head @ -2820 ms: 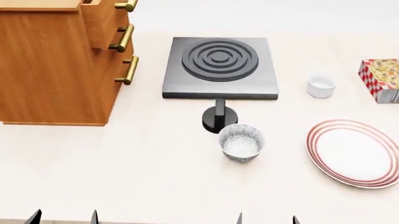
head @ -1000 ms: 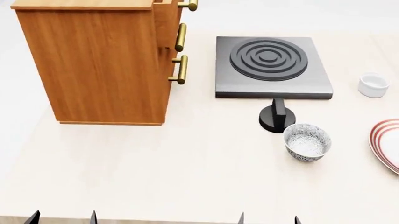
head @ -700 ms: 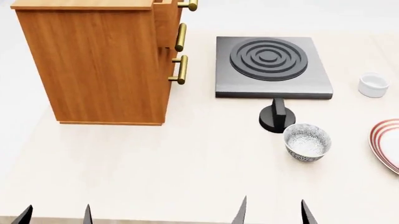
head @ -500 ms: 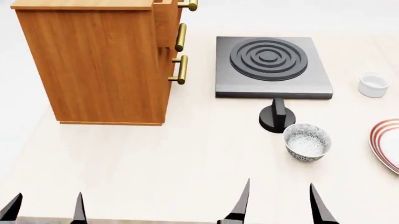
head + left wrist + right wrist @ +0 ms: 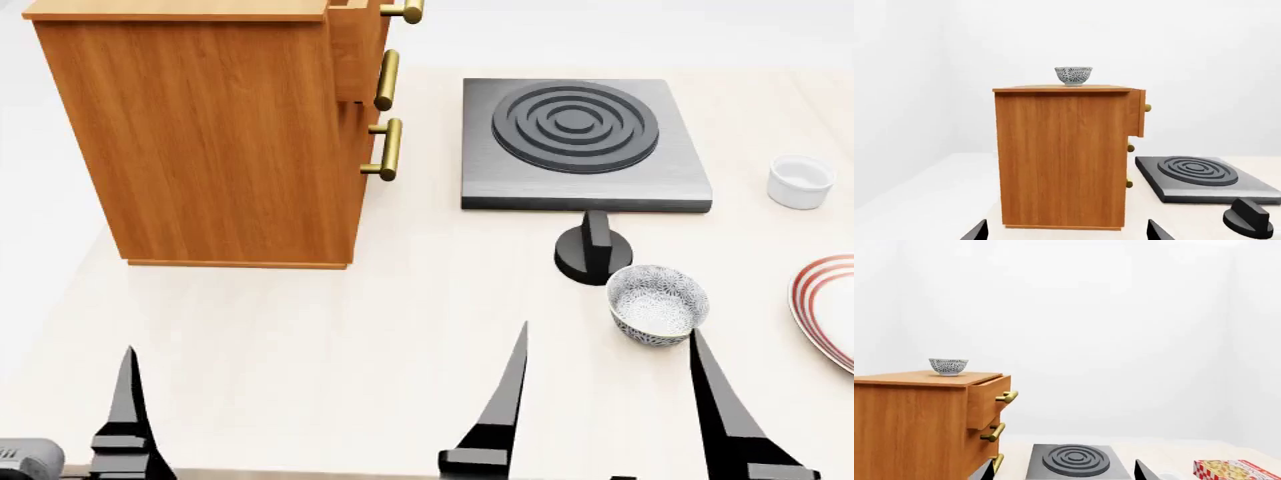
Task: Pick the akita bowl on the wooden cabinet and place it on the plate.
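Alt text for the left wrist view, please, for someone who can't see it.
A patterned akita bowl sits on top of a tall wooden cabinet whose top drawer is pulled slightly out. To one side on the pale table are a dark stove and its black knob. The left gripper shows only two dark fingertips, spread apart.

A dark square stove with raised ring burners sits flat on the pale table. Just in front of its near edge stands a round black knob with an upright grip bar across it. Right beside that knob, toward the near side, a small patterned bowl rests upright on the table, its inside speckled blue-grey. Off to the right of the stove, a small plain white cup stands alone. From the right wrist view, a red-and-white checked box shows low at the far right of the table.
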Available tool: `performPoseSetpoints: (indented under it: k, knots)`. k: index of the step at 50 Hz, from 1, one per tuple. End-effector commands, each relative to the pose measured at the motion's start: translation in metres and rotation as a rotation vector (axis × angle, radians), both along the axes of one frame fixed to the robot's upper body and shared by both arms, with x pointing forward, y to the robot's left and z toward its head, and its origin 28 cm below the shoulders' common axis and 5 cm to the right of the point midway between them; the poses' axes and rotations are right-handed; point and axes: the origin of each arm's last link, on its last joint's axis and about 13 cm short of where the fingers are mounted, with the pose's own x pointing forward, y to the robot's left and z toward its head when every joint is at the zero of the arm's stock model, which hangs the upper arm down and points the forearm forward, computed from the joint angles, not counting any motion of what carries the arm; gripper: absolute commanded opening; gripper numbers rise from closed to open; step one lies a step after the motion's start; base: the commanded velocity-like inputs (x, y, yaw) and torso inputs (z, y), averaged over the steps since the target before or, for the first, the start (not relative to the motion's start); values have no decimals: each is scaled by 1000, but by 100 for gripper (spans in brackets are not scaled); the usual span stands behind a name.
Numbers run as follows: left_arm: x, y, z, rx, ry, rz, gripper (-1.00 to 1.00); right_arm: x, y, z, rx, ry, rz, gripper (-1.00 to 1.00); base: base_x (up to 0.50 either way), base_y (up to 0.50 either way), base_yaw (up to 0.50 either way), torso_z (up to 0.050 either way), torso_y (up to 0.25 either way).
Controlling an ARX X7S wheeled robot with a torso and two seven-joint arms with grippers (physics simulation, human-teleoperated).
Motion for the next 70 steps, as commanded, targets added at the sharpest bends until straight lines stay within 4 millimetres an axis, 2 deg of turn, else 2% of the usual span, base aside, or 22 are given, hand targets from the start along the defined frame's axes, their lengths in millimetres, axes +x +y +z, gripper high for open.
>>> performPoseSetpoints:
  k: [1,7,11,16,24,46,70]
  knots:
    - [-16,0,31,1,-87,-6,100,-19,3,26,-17,-98,15,100,0,0,0,0,0]
    - [-14,0,42,14,-103,-6,100,-29,4,37,-37,-140,27,100,0,0,0,0,0]
    - [-3,0,61,34,-129,1,100,-33,6,40,-37,-148,35,100,0,0,0,0,0]
    - [11,-3,86,51,-160,-18,100,-32,7,37,-34,-140,40,100,0,0,0,0,0]
    - [23,-6,111,37,-189,-39,100,-32,7,36,-31,-144,42,100,0,0,0,0,0]
    - [33,-19,167,42,-282,-116,100,-33,6,38,-21,-179,40,100,9,0,0,0,0]
    - [14,-16,182,38,-354,-116,100,-34,8,38,-24,-183,57,100,436,0,0,0,0]
